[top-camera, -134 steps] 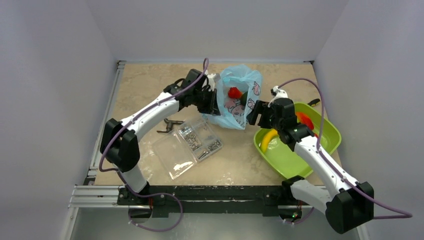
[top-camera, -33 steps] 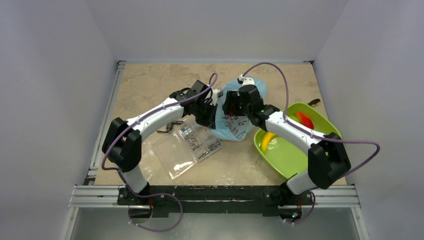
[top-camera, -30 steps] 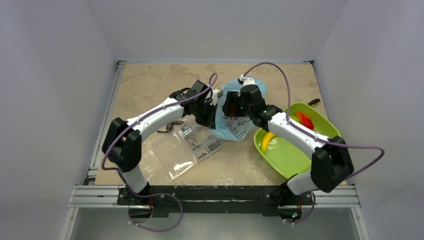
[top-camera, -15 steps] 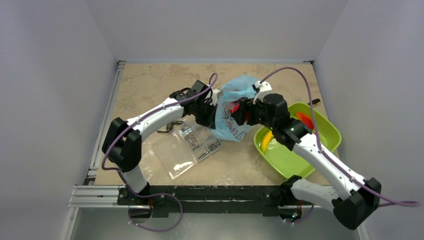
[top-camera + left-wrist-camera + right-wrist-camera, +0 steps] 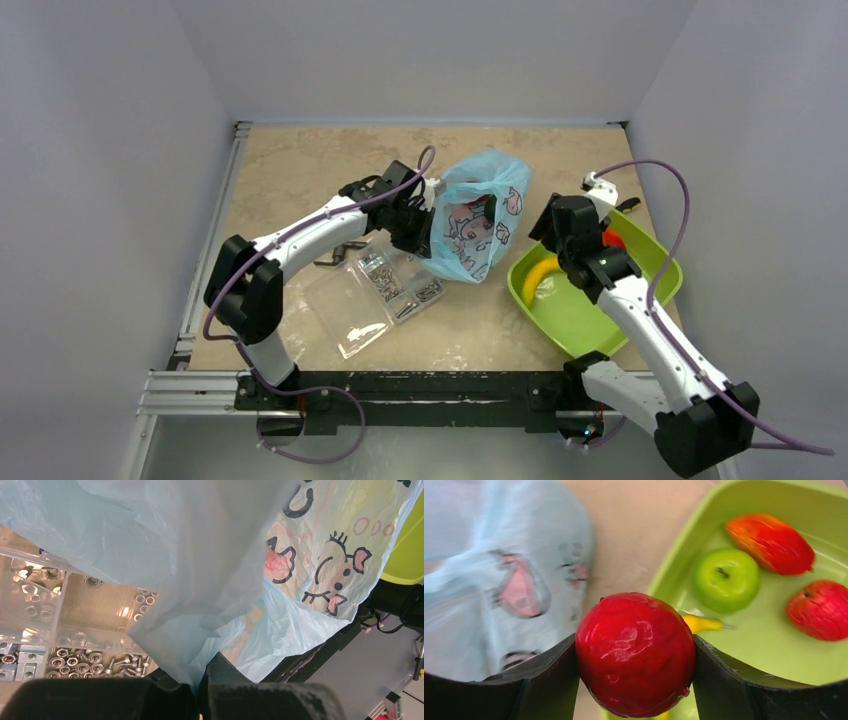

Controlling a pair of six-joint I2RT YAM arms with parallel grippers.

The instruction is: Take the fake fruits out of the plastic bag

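The light-blue plastic bag [image 5: 475,215] with the cartoon print is held up by its edge in my left gripper [image 5: 425,225], which is shut on it [image 5: 200,680]; the bag film [image 5: 200,555] fills the left wrist view. My right gripper [image 5: 547,222] is shut on a glossy red fruit [image 5: 635,652], between the bag [image 5: 499,580] and the lime-green tray [image 5: 590,320]. In the tray [image 5: 774,660] lie a yellow banana [image 5: 704,624], a green apple [image 5: 726,579] and two orange-red pieces [image 5: 770,542] [image 5: 819,609]. A dark shape [image 5: 488,210] shows in the bag's mouth.
A clear compartment box [image 5: 385,290] with nuts and bolts [image 5: 75,662] lies just left of and below the bag. A dark metal tool [image 5: 340,252] lies left of it. A small dark item [image 5: 628,205] sits behind the tray. Walls close the table's sides.
My right gripper reached into the bag, came out shut on the red fruit and swung right to the tray's far-left edge. The left gripper kept holding the bag.
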